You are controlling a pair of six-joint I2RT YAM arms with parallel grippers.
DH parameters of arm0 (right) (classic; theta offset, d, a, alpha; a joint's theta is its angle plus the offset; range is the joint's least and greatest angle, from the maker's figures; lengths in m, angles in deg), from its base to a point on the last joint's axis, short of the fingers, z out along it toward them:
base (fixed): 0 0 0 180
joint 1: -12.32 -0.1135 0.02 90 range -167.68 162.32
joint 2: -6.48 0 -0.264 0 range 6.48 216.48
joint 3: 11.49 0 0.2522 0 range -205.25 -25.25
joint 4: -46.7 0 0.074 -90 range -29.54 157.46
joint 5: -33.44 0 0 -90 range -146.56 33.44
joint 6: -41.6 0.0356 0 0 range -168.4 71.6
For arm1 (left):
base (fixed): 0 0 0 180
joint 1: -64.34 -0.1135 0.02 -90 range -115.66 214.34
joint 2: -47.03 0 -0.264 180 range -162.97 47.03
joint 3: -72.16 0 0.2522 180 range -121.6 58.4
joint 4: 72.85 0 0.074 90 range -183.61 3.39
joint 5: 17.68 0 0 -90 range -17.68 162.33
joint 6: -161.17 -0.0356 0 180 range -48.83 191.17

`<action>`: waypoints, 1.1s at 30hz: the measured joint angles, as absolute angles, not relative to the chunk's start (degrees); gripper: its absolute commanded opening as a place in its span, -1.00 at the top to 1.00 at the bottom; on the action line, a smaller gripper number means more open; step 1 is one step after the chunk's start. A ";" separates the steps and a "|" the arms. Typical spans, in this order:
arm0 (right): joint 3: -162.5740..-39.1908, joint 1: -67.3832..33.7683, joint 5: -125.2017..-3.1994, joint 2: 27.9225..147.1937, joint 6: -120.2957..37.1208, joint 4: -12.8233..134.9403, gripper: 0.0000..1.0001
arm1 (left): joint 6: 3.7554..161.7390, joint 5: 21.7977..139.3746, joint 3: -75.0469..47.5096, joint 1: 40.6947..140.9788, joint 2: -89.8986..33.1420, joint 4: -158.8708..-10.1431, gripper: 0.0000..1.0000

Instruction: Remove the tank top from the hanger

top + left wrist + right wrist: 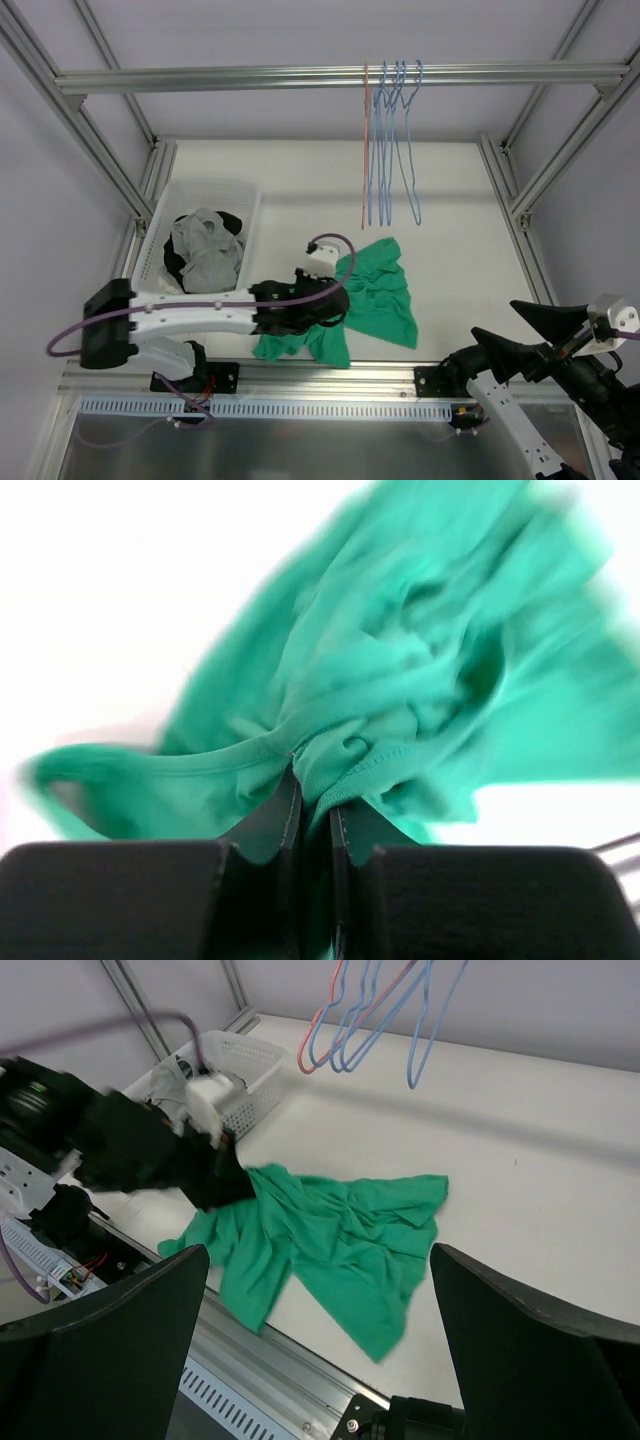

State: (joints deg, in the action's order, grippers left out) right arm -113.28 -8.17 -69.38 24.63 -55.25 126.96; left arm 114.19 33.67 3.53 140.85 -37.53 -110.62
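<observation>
The green tank top (pixel 385 295) lies crumpled on the white table near the front edge, off any hanger. My left gripper (pixel 335 303) is at its left end and shut on a bunched fold of the fabric. In the left wrist view the jaws stand nearly together, the gripper (pixel 315 792) pinching the tank top (pixel 400 670). Several bare wire hangers (pixel 392 140), blue ones and a red one, hang from the overhead rail. My right gripper (pixel 522 333) hovers open at the front right, apart from the tank top (pixel 345 1235), with nothing in the gripper (pixel 318 1260).
A white basket (pixel 252 200) at the left holds grey and black clothes (pixel 205 252). An aluminium rail (pixel 300 78) crosses overhead, and frame posts stand at the table's sides. The hangers (pixel 370 1020) dangle over the back middle of the table.
</observation>
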 measured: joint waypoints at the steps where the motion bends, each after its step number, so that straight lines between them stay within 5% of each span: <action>1: -112.62 -8.17 -69.38 24.59 -55.25 126.83 -0.99 | 114.30 31.46 3.46 140.85 -32.91 -111.15 1.00; 7: -111.05 -8.17 -69.31 24.59 -55.14 126.63 -0.99 | 110.00 20.32 -3.07 140.54 -14.07 -113.48 1.00; 16: -111.05 -8.17 -69.29 24.59 -55.14 125.35 -0.99 | 94.43 10.26 -18.18 135.36 -8.65 -115.91 1.00; 26: -110.68 -8.17 -69.49 24.59 -55.04 123.66 -0.99 | 81.43 12.27 -36.27 114.31 -12.26 -117.55 1.00; 33: -110.68 -8.17 -70.10 24.59 -55.04 123.23 -0.99 | 87.00 31.35 -34.37 89.77 -16.30 -125.64 1.00</action>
